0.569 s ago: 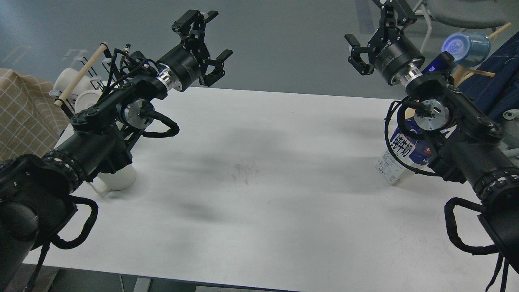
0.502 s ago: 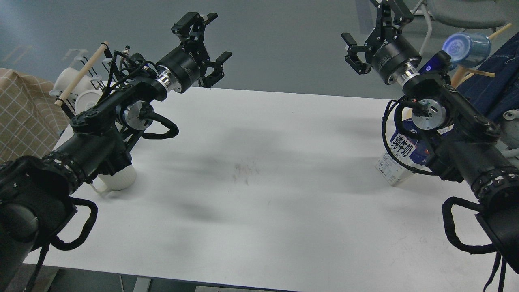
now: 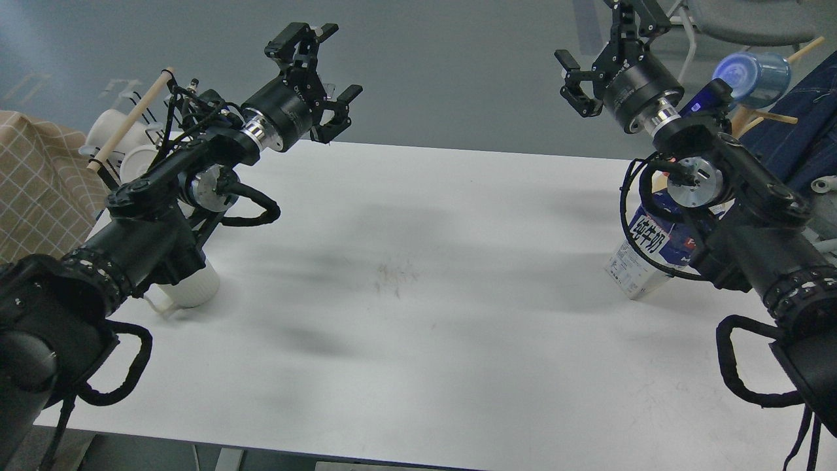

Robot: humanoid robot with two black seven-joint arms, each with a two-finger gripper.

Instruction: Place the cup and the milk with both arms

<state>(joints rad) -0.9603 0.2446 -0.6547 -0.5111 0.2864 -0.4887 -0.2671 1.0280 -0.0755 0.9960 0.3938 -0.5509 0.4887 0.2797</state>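
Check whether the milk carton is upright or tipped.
Upright: the milk carton stands on its base on the table, partly hidden by the right arm.
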